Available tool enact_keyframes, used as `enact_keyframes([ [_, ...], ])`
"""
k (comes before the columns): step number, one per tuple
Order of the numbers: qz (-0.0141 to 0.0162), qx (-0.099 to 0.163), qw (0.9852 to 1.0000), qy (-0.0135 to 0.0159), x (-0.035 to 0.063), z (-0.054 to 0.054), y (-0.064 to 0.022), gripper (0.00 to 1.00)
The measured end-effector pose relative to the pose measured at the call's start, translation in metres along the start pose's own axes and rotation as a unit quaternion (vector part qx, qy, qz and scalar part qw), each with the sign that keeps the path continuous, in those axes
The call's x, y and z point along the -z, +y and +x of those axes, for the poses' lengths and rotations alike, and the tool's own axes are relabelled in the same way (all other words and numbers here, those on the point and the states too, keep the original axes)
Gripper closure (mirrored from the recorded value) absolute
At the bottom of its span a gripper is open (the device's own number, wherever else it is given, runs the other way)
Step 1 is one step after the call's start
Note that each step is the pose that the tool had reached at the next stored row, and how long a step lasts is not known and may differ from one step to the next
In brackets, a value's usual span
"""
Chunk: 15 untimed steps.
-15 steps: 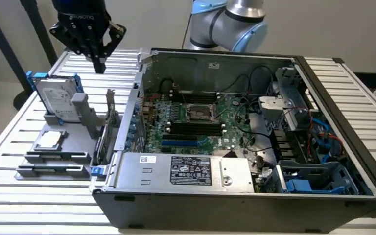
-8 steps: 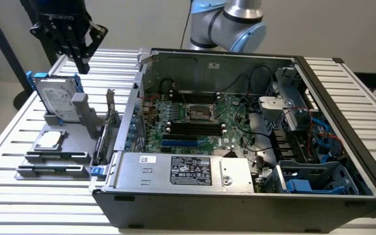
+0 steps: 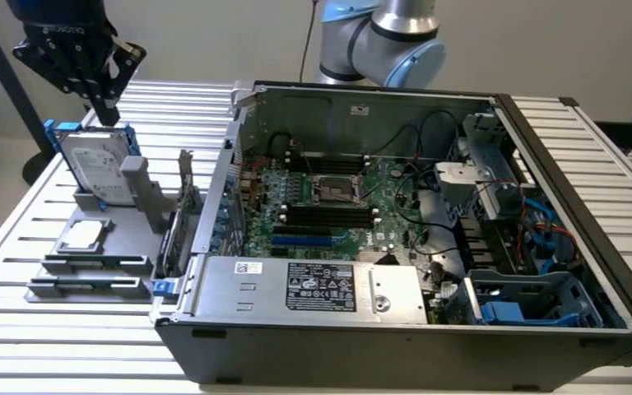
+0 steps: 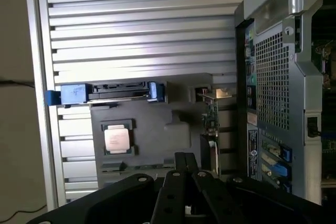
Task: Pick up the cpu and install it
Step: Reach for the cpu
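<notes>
— Where does the computer case (image 3: 349, 354) stand?
— On the slatted table (image 3: 63, 346), toward the exterior view's right. The motherboard (image 3: 382, 230) lies in it, with the power supply (image 3: 305, 286) in front, nearer the camera.
— And the cpu (image 3: 83, 234)?
— It lies flat on the holder block (image 3: 129, 239) beside the case, at the exterior view's left, just in front of the upright hard drive (image 3: 95, 169). The gripper (image 3: 105, 113) hangs above that drive.
</notes>
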<state>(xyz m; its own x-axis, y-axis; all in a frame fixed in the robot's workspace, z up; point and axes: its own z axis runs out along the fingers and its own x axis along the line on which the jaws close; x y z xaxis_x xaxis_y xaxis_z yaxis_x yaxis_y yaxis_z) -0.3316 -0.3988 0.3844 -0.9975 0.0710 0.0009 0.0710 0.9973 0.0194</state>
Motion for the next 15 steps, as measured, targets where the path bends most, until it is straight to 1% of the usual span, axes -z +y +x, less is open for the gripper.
enact_keyframes([
  [8, 0.0064, 0.000, 1.0000, 0.0013, -0.0021, 0.036, -0.0026, 0.89],
  [15, 0.0129, 0.001, 0.9999, 0.0021, -0.0040, 0.064, -0.0046, 0.89],
])
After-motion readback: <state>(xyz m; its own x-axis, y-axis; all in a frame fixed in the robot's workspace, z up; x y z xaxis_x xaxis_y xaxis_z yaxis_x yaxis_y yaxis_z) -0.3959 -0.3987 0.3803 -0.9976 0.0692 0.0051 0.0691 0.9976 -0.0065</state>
